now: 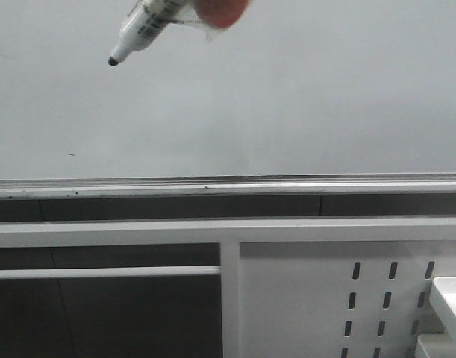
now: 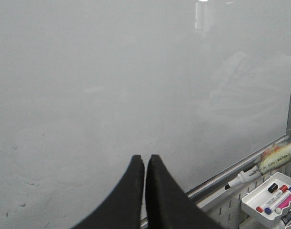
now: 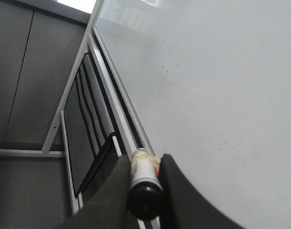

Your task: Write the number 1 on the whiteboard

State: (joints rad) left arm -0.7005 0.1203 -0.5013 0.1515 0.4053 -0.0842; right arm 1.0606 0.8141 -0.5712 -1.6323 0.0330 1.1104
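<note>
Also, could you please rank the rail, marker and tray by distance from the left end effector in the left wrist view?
1. rail, just behind the left end effector.
2. marker, farther along the rail.
3. tray, farthest, under the rail's end.

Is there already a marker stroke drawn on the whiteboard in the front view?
No. The whiteboard is blank apart from a tiny speck, and the marker tip hangs over it with no line beneath.
</note>
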